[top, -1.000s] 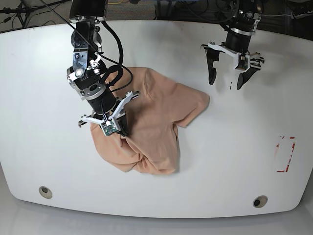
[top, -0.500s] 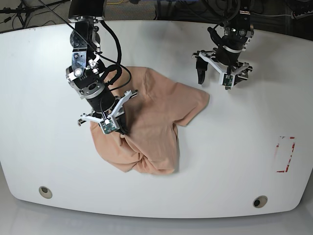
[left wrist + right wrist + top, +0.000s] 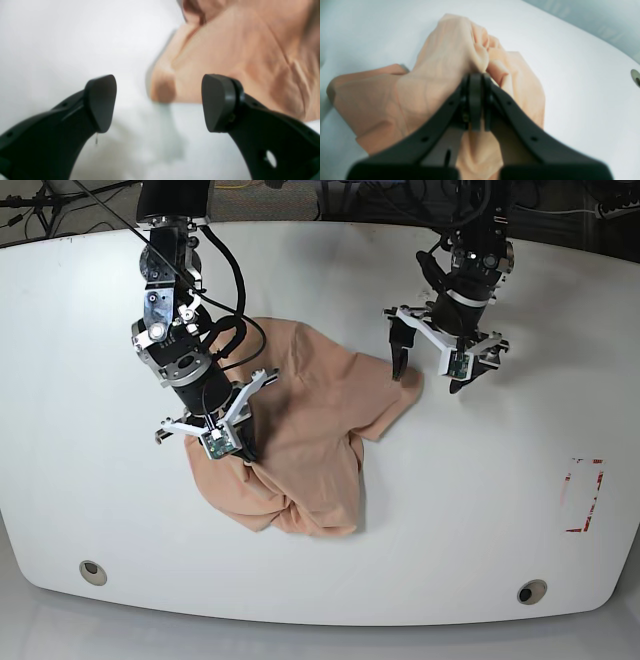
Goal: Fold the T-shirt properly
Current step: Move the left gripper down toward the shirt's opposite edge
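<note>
The right gripper (image 3: 475, 100) has its two black fingers pressed together on a bunched fold of the T-shirt (image 3: 310, 430), and peach cloth rises in a wrinkled ridge just ahead of the fingertips in the right wrist view. In the base view this gripper (image 3: 243, 455) is held well up over the cloth's lower-left part, pointing down into it, with the arm and its cables reaching up toward the far edge of the table (image 3: 100, 480).

The left gripper (image 3: 160, 105) has its jaws spread wide apart with nothing between them. Its rounded dark pads (image 3: 101, 102) frame a strip of bare white tabletop, and a sleeve corner of the T-shirt (image 3: 225, 55) lies just beyond the gap, blurred. In the base view this gripper (image 3: 425, 370) hovers at the cloth's upper-right corner, one finger over the fabric's edge and the other over the table beside it.

The T-shirt lies crumpled on the white table, a little left of centre, its lower part gathered into a rounded lump. A red-outlined rectangle (image 3: 583, 495) is marked on the table's surface well off toward the base view's right edge, and two round holes (image 3: 93, 571) sit near the front edge.
</note>
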### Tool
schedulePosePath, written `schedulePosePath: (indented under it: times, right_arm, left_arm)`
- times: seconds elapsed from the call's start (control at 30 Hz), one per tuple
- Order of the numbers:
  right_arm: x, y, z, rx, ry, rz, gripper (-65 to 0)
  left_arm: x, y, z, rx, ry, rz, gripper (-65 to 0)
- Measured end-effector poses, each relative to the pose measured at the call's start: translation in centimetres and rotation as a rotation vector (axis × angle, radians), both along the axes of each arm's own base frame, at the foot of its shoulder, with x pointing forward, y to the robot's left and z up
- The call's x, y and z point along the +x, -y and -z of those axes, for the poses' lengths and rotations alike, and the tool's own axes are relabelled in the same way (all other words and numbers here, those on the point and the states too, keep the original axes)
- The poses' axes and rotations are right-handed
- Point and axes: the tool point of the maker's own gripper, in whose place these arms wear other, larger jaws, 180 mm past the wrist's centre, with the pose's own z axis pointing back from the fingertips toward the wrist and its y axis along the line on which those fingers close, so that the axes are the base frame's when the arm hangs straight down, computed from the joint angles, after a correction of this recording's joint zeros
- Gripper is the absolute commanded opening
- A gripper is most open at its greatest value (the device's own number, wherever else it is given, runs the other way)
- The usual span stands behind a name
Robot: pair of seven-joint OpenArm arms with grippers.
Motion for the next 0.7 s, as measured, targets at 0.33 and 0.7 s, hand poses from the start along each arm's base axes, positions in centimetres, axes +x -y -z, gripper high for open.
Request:
schedulePosePath:
  times: [0.33, 0.7]
  right_arm:
    - [-0.1, -0.2, 0.1, 0.009, -0.004, 0.0, -65.0]
    - [-0.2, -0.4, 0.3, 0.01, -0.011, -0.003, -65.0]
  left_arm:
    - [1.1, 2.0, 0.7, -0.025, -0.008, 0.032, -15.3]
    - [1.5, 2.1, 3.1, -0.03, -0.07, 0.027, -15.2]
